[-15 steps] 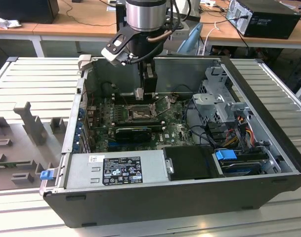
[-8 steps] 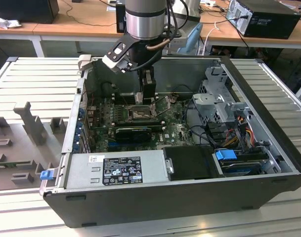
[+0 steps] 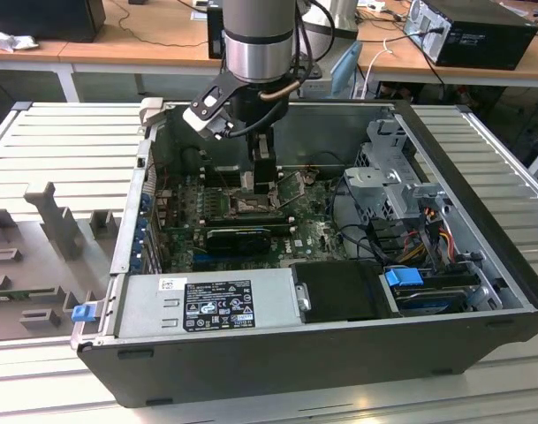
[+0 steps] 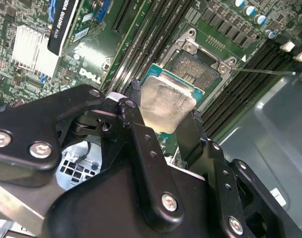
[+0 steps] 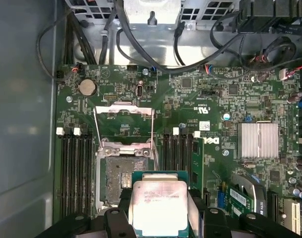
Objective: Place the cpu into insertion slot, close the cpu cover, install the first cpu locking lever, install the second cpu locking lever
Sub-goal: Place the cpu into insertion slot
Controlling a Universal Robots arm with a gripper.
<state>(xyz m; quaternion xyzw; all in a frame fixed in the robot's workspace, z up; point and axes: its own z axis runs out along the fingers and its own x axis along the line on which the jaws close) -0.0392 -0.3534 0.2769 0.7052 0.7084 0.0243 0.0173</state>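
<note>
My gripper [image 3: 261,190] reaches down into the open computer case, low over the motherboard. It is shut on the cpu [image 5: 159,206], a flat square chip with a silver-grey face on a green base, held by two opposite edges. The insertion slot [image 5: 117,182] is a square black socket with a silver rim, and it lies open. The cpu [image 4: 165,105] hangs above the board, overlapping one side of the slot [image 4: 194,67] rather than sitting in it. The cpu cover [image 5: 125,109] is swung open, on the far side of the socket from the chip. A thin locking lever [image 5: 153,130] stands raised beside it.
Long black memory slots [image 5: 76,171] run on both sides of the socket. A finned silver heat sink [image 5: 259,140] and an expansion card [image 3: 238,237] sit nearby. The power supply [image 3: 215,305], a drive cage [image 3: 397,190] with cables and the case walls [image 3: 454,168] close the space in.
</note>
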